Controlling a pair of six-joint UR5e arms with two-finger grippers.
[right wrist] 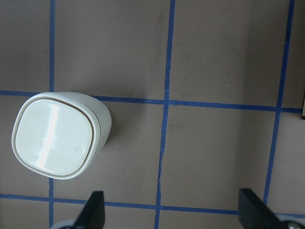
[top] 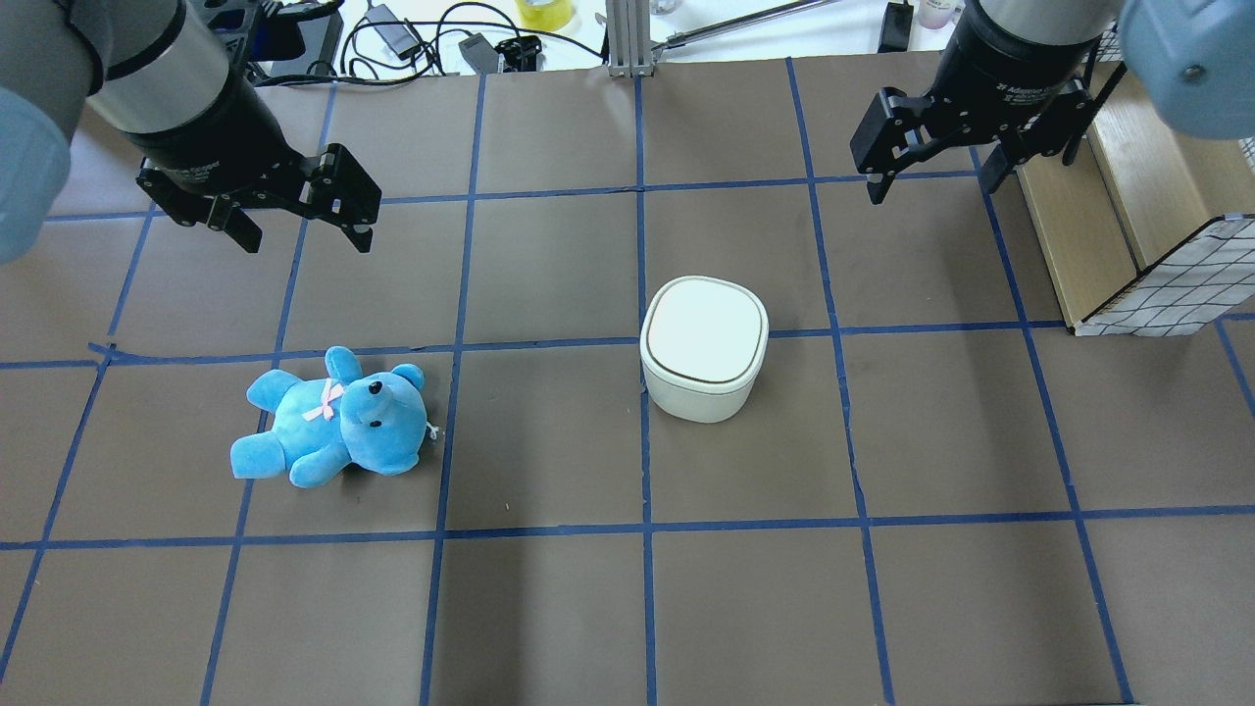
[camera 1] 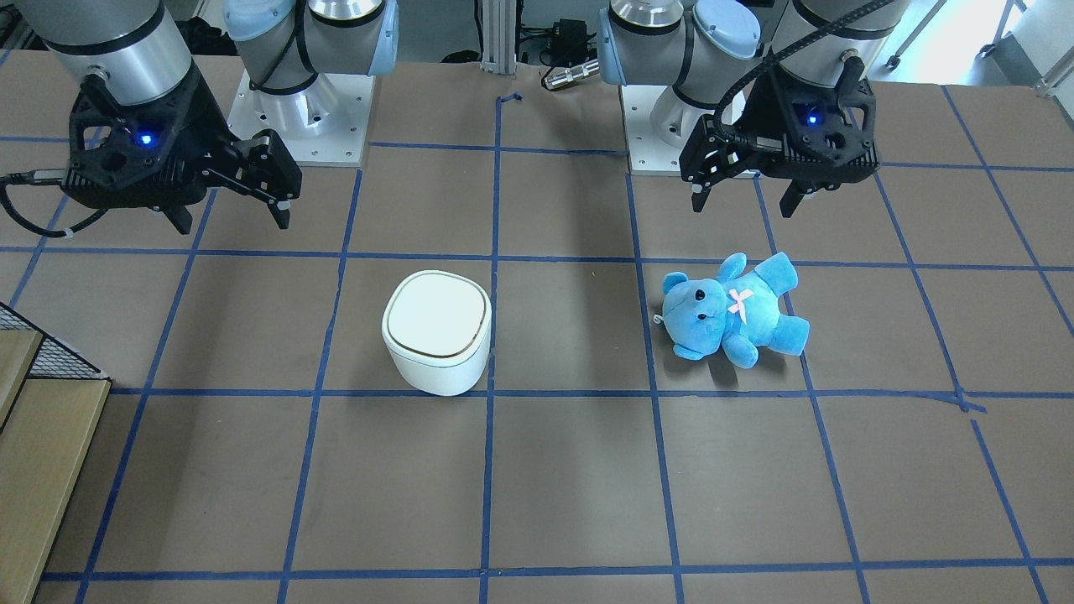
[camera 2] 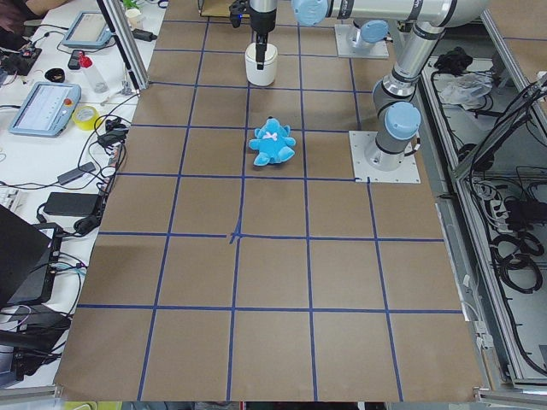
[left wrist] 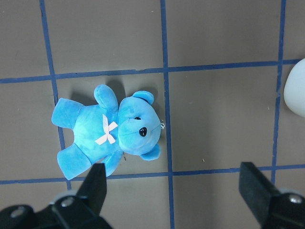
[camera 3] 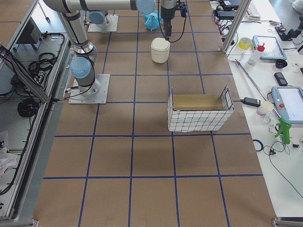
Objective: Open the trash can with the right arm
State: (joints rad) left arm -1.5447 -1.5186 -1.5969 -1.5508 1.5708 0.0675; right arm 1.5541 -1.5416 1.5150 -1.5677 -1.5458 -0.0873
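Note:
The white trash can [top: 703,348] stands upright near the table's middle, its gold-lined lid shut flat; it also shows in the front view [camera 1: 436,331] and the right wrist view [right wrist: 57,136]. My right gripper [top: 929,186] is open and empty, hovering above the table beyond and to the right of the can, apart from it; it also shows in the front view [camera 1: 233,222]. In the right wrist view its fingers [right wrist: 93,212] frame bare table to the can's right. My left gripper [top: 306,240] is open and empty above the blue teddy bear [top: 333,417].
A wooden box with a wire-mesh basket [top: 1167,275] stands at the table's right edge, close to my right arm. The teddy lies on its back on the left half [camera 1: 730,310]. The arm base plates [camera 1: 302,117] sit on the robot's side of the table.

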